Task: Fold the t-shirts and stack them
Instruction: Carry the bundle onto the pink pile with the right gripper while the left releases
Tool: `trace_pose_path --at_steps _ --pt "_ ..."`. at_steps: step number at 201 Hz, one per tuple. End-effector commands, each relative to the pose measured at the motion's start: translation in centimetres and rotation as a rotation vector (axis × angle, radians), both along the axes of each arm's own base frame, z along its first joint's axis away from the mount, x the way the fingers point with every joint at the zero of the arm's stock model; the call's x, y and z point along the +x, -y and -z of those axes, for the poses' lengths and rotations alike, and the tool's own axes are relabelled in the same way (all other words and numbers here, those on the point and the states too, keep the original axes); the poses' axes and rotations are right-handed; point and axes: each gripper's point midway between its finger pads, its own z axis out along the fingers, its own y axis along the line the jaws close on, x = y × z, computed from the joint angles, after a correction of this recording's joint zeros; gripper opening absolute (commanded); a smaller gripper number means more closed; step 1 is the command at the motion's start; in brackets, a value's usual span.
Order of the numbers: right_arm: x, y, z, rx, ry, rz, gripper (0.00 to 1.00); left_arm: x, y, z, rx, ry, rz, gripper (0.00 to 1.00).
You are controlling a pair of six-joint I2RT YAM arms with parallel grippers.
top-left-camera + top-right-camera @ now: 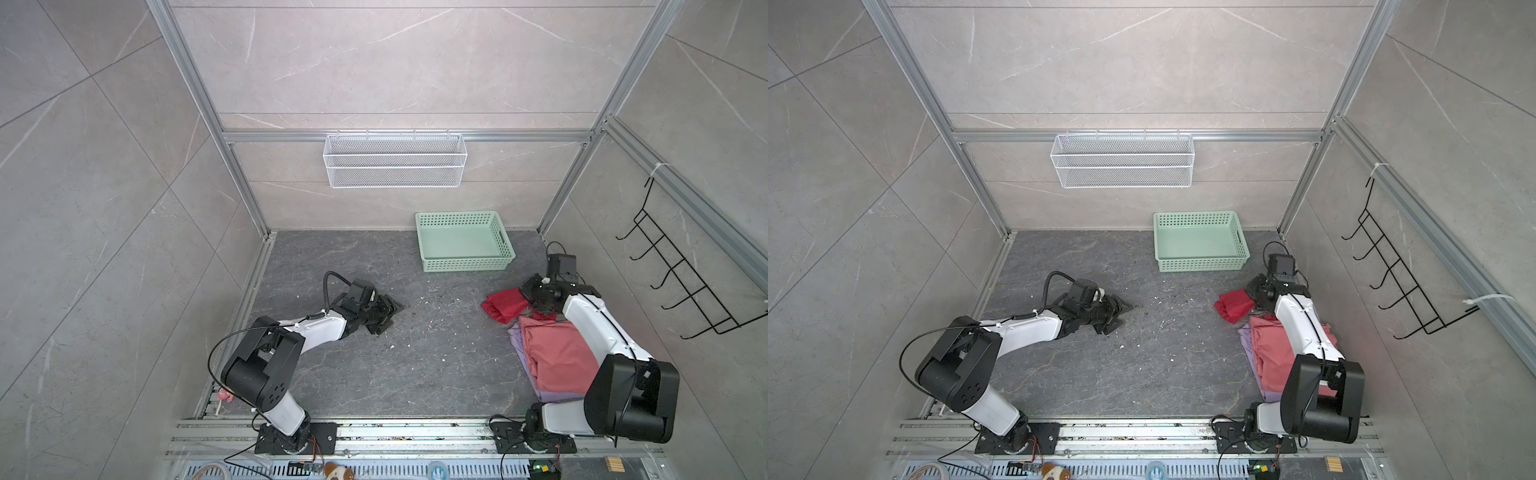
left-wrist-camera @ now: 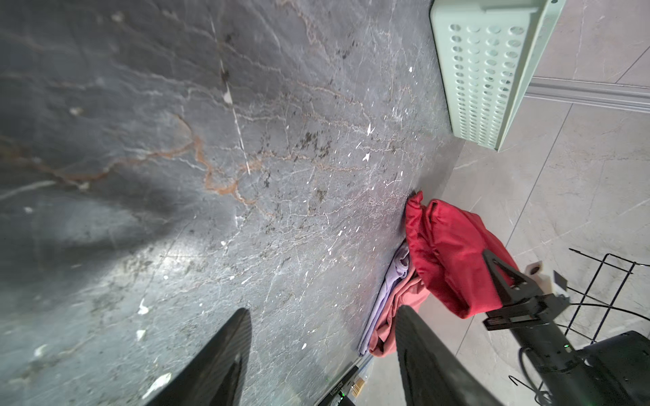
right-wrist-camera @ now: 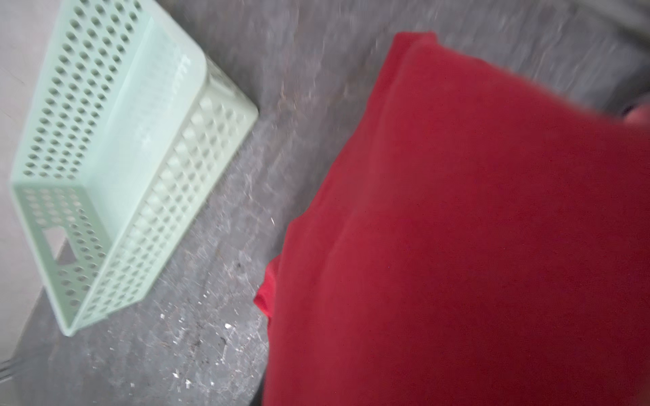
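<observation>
- In both top views the right claw looks pinched shut on the red t-shirt. The shirt is a folded bundle, and its free end sticks out from the claw's tips toward the middle of the table.
- Behind that claw, under its forearm, the salmon-pink t-shirt lies on the lavender t-shirt. The pile's long axis runs back along the arm toward its base.
- The left claw hangs well apart over bare stone, jaws spread wide, holding nothing.
- I'd say the step in hand is the stacking, with red going on top.
- Left wrist view: the left claw gapes over empty table. Across from it the right claw has the red t-shirt by one end. The cloth sags ahead of its tips and seems lifted, overhanging the salmon-pink t-shirt and the lavender t-shirt.
- Right wrist view: blurred. The red t-shirt fills the space just under the claw, whose tips I cannot see here. The mint basket stands off ahead, apart from the cloth.
- Next, by my reckoning, the bundle must be drawn back over the pile, turned to match its long axis and lowered before release, or it will sprawl.
</observation>
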Motion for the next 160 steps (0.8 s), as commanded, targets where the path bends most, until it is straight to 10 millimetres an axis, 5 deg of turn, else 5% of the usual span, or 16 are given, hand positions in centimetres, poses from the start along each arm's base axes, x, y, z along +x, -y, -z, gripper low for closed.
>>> trace_pose_path --at_steps 1,30,79,160 --pt "0.3 0.9 -2.3 -0.016 0.015 -0.083 0.0 1.3 0.6 -1.6 -0.001 0.063 0.02 0.67" --pt "-0.4 3.4 -4.4 -0.002 0.044 -0.05 0.0 1.9 1.3 -1.0 -0.025 0.046 0.024 0.67" --pt "-5.3 6.6 -4.7 0.021 0.025 0.035 0.0 2.6 2.1 -0.7 -0.052 0.035 0.037 0.67" --pt "-8.2 8.2 -4.1 0.036 0.021 0.083 0.0 3.4 3.3 -0.2 -0.136 0.019 0.086 0.67"
